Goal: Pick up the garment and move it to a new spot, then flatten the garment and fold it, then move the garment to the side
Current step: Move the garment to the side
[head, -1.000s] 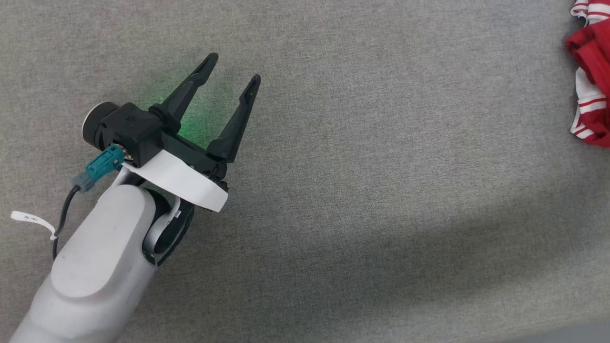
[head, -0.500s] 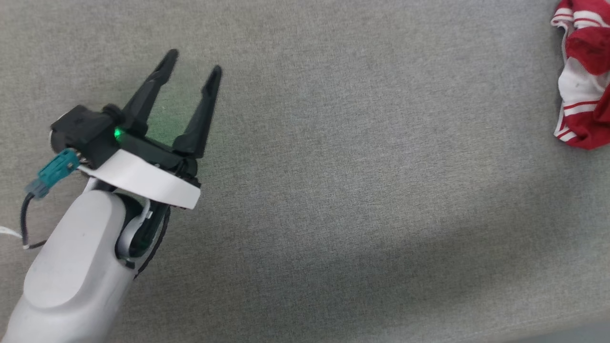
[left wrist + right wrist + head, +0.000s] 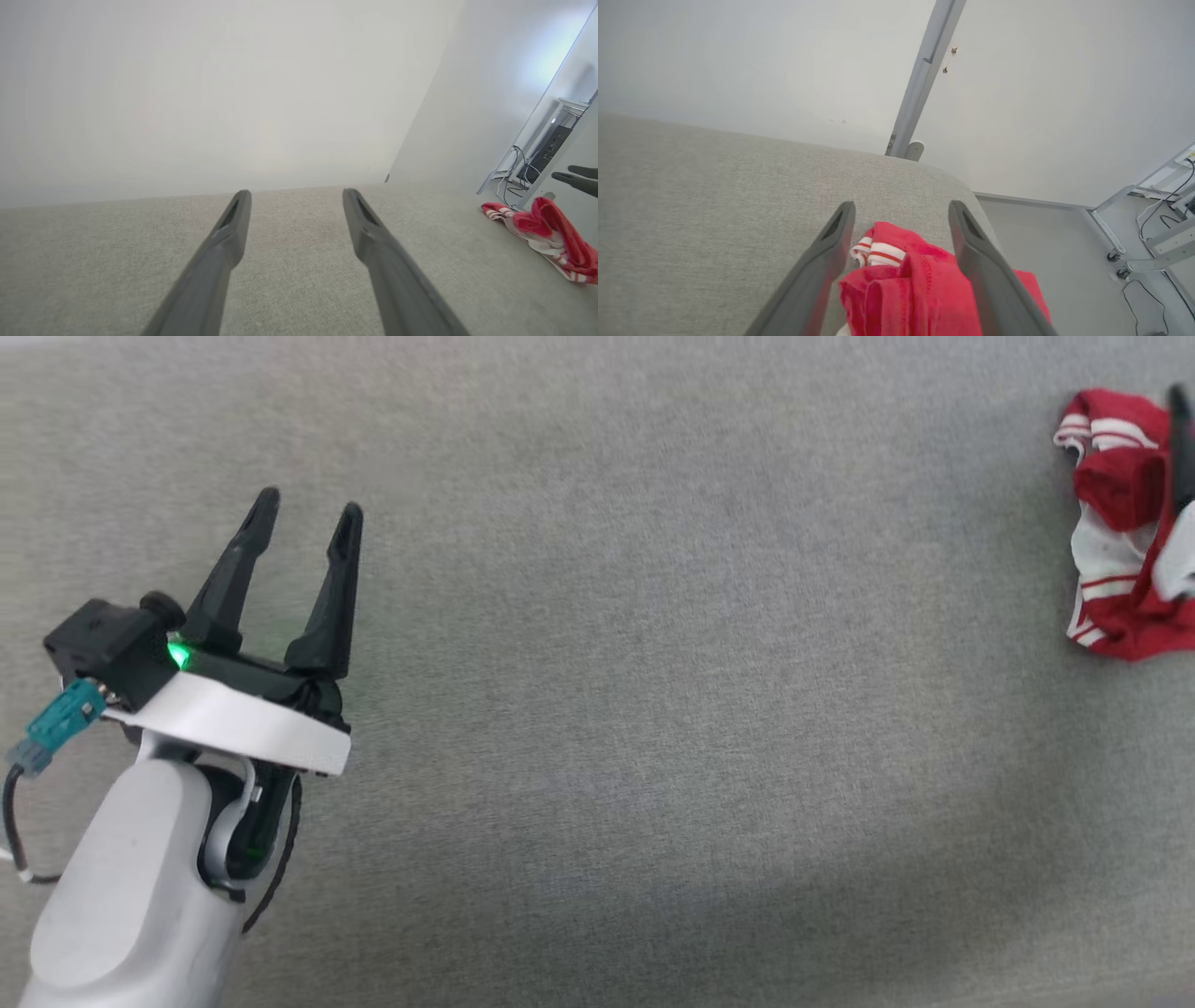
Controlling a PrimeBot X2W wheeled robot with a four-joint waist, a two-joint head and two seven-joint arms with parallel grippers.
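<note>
Clearly noted left tool (image 3: 310, 504) open over the table (image 3: 653, 663), right tool (image 3: 901, 206) open over crumpled garment (image 3: 1106, 485) at right edge.

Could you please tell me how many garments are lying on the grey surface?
1: the garment, crumpled near the right edge of the grey surface, under the open right gripper. Others may lie out of view.

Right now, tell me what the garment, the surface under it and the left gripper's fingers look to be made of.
Garment: soft cloth, likely knit, matte red with white striped trim; it bunches in folds and shows stitched hems.
Surface: grey woven fabric, matte, visible weave.
Left gripper fingers: smooth dark matte moulding, probably plastic; can't be sure.
</note>
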